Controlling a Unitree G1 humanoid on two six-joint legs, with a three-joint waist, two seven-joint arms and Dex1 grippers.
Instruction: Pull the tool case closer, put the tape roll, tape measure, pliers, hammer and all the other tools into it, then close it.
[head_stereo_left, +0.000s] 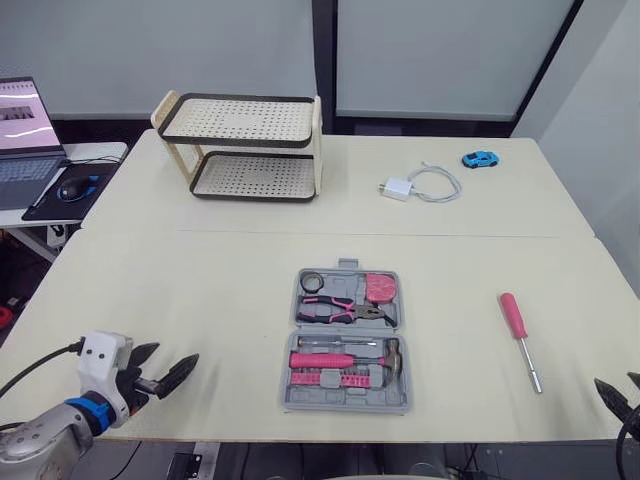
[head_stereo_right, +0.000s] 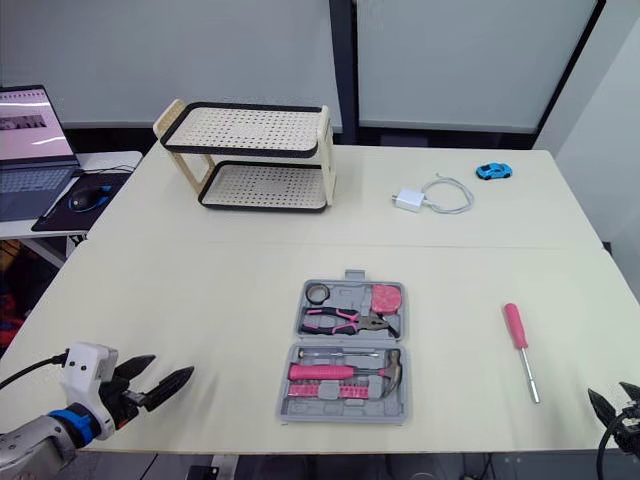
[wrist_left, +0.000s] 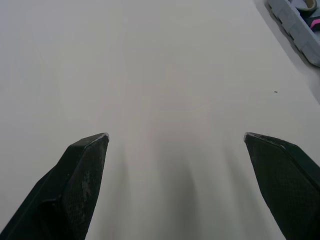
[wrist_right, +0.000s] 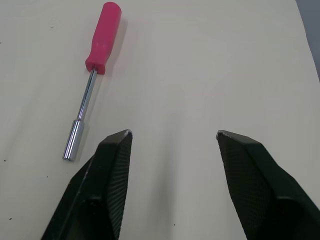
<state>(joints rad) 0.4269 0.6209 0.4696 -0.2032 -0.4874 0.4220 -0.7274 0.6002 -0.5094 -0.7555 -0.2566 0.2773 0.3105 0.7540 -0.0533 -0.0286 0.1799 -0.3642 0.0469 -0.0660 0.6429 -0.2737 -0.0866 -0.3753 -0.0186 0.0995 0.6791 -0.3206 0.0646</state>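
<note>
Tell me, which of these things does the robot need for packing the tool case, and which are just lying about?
For the job: case, tape roll, tape measure, pliers, hammer, screwdriver (lying outside the case).

Just lying about: rack, charger, toy car, laptop, mouse.

Lower centre: open grey plastic tool case (head_stereo_right: 330, 341), pink tools (head_stereo_right: 325, 372) inside.
Lower right: pink-handled metal screwdriver (head_stereo_right: 520, 350) loose on the cream table (head_stereo_right: 200, 290).
Lower left: left gripper (head_stereo_right: 174, 366), 2 black fingers apart.
Upper left: cream 2-tier rack (head_stereo_right: 245, 155).
</note>
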